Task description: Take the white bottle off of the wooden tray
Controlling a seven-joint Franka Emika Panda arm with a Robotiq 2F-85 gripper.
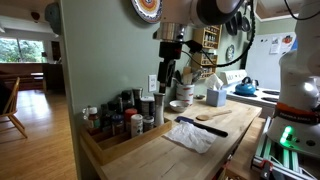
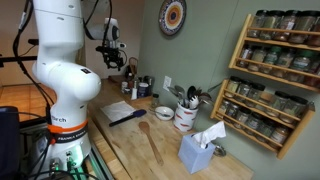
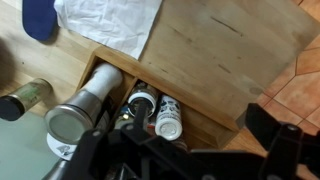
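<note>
Gripper point(image 1: 170, 72) hangs above the far end of the wooden tray point(image 1: 101, 150), nothing in it that I can see. The jaws are wide apart.

Directly below it in the wrist view: white bottle point(image 3: 170, 118), upright, inside the tray at the end by the bare countertop point(image 3: 225, 50). A dark-capped jar point(image 3: 142, 103) is just beside it, then the taller metal canister point(image 3: 85, 108). No contact between gripper and bottle in an exterior view; the bottle point(image 1: 160, 108) stands under the gripper with clear air between.

The rest of the tray holds mixed bottles, jars and grinders, with some empty space.

On the counter near the tray: crumpled white cloth point(image 1: 190, 137), a blue-handled utensil point(image 1: 200, 125) touching its edge, and a wooden spoon point(image 1: 212, 114) past that. Utensil crock point(image 2: 185, 113) against the wall, tissue box point(image 2: 199, 152) near the counter's back edge, and a wall-mounted spice rack point(image 2: 275, 80) above.
</note>
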